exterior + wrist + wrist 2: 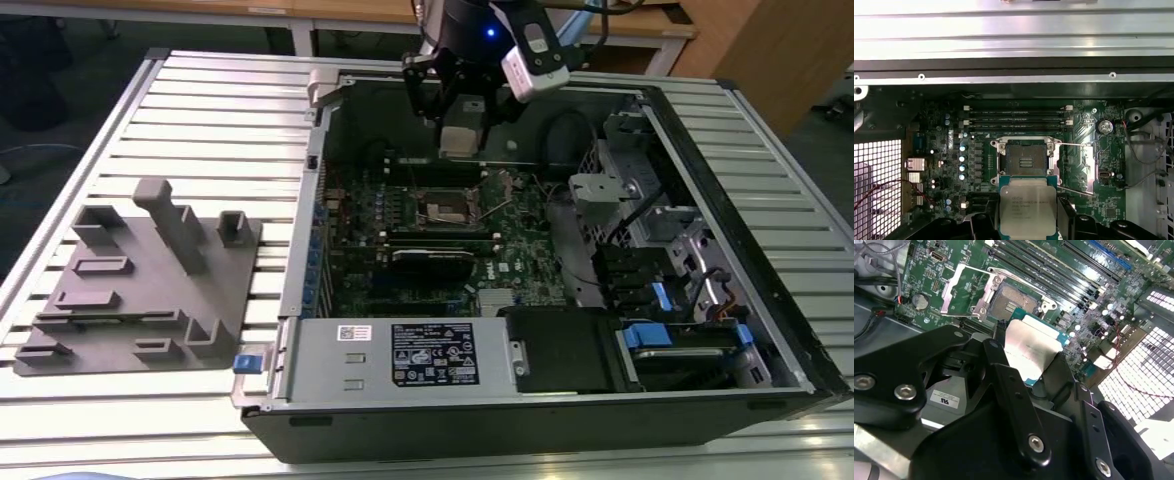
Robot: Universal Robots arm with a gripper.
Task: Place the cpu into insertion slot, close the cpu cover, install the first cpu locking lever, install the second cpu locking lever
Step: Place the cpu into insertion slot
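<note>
My gripper (461, 140) hangs inside the open computer case, shut on the cpu (1027, 207), a flat silver-grey square on a green edge. The cpu (1034, 342) hovers above the board, just short of the insertion slot (1025, 157). The slot (1013, 299) has a dark centre and nothing in it. Beside the slot the cpu cover (956, 287) is swung open, with thin wire levers (979, 271) raised around it. In the exterior view the slot (450, 207) lies below and in front of the gripper.
Black memory slots (1016, 117) run beside the socket. The case wall (1014, 50) rises past them. A power supply (400, 355) and drive bays (667, 300) take up the case's near and right parts. A grey fixture block (134, 280) sits on the slatted table at the exterior view's left.
</note>
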